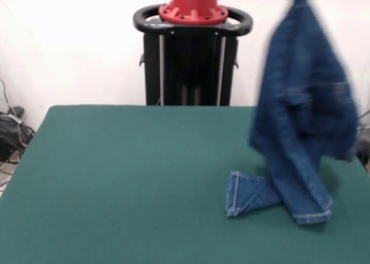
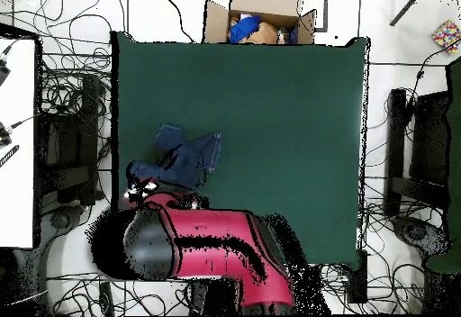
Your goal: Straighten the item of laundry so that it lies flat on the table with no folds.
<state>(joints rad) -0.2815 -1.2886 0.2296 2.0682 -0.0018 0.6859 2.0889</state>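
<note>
The blue denim jeans [image 1: 303, 102] hang from above the picture's top edge at the right of the front view. Their two hemmed legs [image 1: 277, 197] rest crumpled on the green table [image 1: 115, 177]. In the overhead view the jeans [image 2: 185, 158] form a bunched heap near the table's [image 2: 288, 124] left edge. My gripper [image 2: 138, 187] sits at the end of the red and black arm [image 2: 207, 246], right at the heap's lower left end. It holds the jeans up by their top; its fingers are hidden.
The robot's black pedestal with its red base [image 1: 192, 56] stands behind the table. An open cardboard box [image 2: 261, 16] with things in it sits at the table's far edge. Cables [image 1: 11, 131] lie on the floor around the table.
</note>
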